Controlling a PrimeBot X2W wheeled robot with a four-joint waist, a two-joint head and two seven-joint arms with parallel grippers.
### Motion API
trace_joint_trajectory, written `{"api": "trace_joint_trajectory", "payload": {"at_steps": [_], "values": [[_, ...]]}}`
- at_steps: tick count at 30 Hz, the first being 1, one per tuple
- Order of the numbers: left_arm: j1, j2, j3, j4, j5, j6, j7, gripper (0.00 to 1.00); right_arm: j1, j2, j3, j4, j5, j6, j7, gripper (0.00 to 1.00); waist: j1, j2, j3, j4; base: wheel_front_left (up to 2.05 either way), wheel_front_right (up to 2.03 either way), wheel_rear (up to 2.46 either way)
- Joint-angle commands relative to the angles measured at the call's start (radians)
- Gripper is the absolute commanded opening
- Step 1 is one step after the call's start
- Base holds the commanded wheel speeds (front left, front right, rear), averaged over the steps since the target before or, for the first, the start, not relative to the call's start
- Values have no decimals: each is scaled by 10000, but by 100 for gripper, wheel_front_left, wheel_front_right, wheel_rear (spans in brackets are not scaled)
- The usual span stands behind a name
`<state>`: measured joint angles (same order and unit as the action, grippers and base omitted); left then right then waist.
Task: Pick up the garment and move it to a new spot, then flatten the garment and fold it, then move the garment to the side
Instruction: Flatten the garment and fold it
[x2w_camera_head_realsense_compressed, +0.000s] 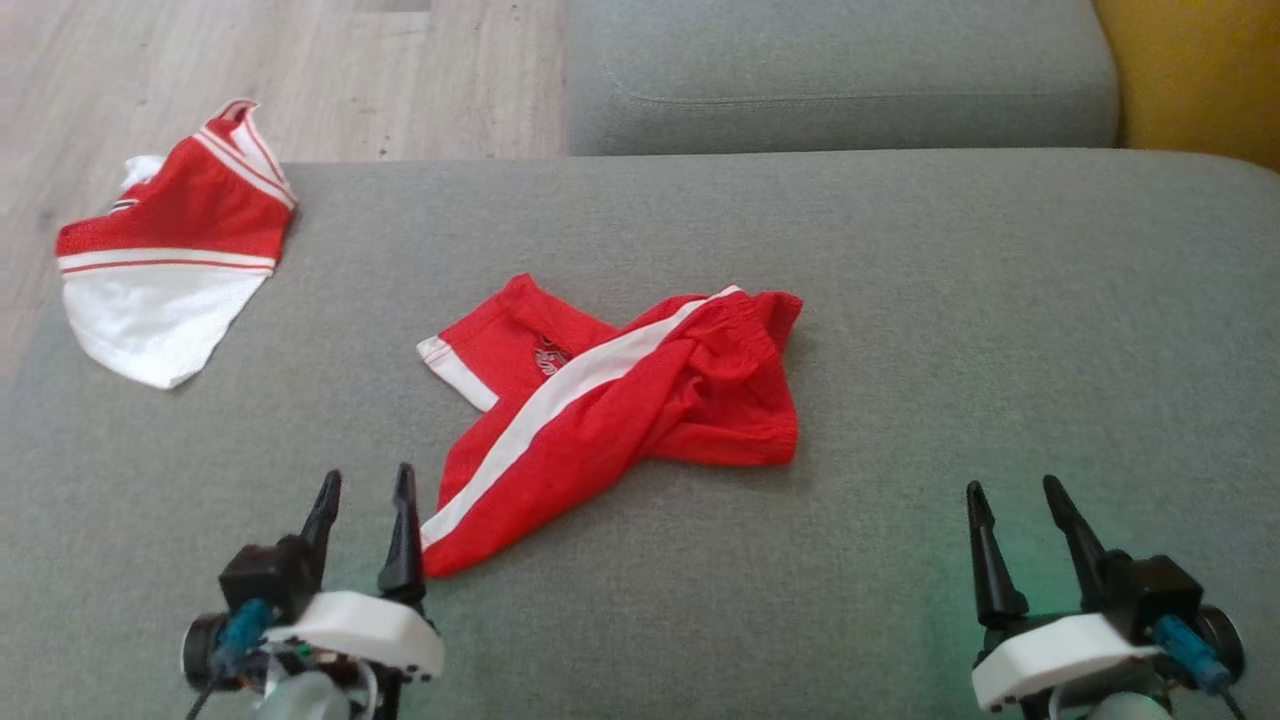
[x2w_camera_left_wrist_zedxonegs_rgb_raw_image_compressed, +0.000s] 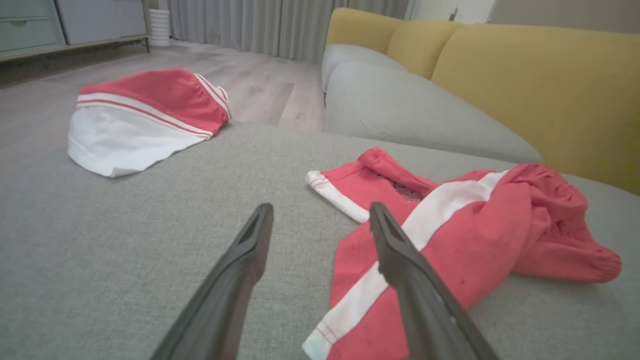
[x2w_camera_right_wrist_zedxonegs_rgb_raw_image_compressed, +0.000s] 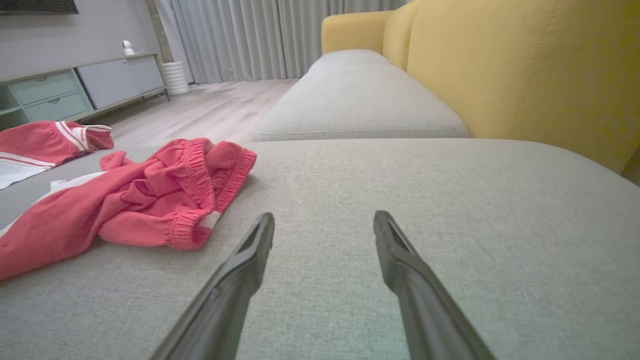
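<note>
Grey woven sofa cushioning (x2w_camera_head_realsense_compressed: 950, 300) spreads across the foreground, with a second grey seat cushion (x2w_camera_head_realsense_compressed: 840, 70) beyond it, a yellow upholstered backrest (x2w_camera_right_wrist_zedxonegs_rgb_raw_image_compressed: 525, 65) to the right and pale wood-plank flooring (x2w_camera_head_realsense_compressed: 250, 60) past the far left edge. Near the middle of the cushioning lie crumpled red sports shorts (x2w_camera_head_realsense_compressed: 620, 400) with a white side stripe. One leg runs down toward the left gripper, the other crosses beneath it, and the elastic waistband is bunched at the right end. The left gripper (x2w_camera_head_realsense_compressed: 367, 475) hovers just beside the near hem, its 2 dark fingers spread apart with nothing between them. In the left wrist view one finger overlaps the stripe, though contact cannot be judged. The right gripper (x2w_camera_head_realsense_compressed: 1013, 485) sits well apart from the shorts over bare cushioning, its 2 fingers likewise parted and empty. A red-and-white garment (x2w_camera_head_realsense_compressed: 180, 260) rests at the far left corner of the cushioning, apart from the shorts.
</note>
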<state>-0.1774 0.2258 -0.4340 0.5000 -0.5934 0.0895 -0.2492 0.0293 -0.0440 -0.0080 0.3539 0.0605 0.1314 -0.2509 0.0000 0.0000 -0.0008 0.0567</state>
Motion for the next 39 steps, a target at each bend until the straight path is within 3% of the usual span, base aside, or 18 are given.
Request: {"api": "trace_joint_trajectory", "payload": {"at_steps": [1,9,16,22,31,32,33,34,35,39], "values": [[-253,42,456,-503,245,99,-119,100,-521,-62,321,-228,84,-7,-109,100,0,0,-15,125,0,0,0],[343,-329,588,-1802,1098,287,-124,100,-1906,-62,1090,276,432,-7,245,100,0,0,94,591,0,0,0],[804,-459,430,-2672,1475,281,-125,100,-3832,-62,1743,1476,623,-7,1639,100,0,0,320,1216,0,0,0],[972,-494,287,-2953,1540,311,-121,100,-4808,-62,1772,2893,510,-7,2585,100,0,0,447,1839,0,0,0],[965,-339,378,-3180,1538,457,-95,100,-5727,-62,1678,4711,682,-7,2682,100,0,0,607,2210,0,0,0],[963,-324,384,-3192,1531,469,-87,100,-5821,-62,1731,4863,742,-7,2648,79,0,0,620,2215,0,0,0],[960,-311,393,-3199,1525,483,-81,100,-5908,-62,1811,4994,834,-7,2601,43,0,0,630,2212,0,0,0],[957,-299,402,-3203,1517,497,-76,100,-5996,-62,1926,5069,976,-7,2495,29,0,0,638,2201,0,0,0],[960,-287,415,-3203,1508,514,-73,100,-6077,-62,2011,5142,1105,-7,2392,0,0,0,634,2175,0,0,0],[989,-236,450,-3196,1490,567,-61,100,-6243,-62,2330,5289,1537,-7,2072,0,0,0,581,2059,0,0,0]]}}
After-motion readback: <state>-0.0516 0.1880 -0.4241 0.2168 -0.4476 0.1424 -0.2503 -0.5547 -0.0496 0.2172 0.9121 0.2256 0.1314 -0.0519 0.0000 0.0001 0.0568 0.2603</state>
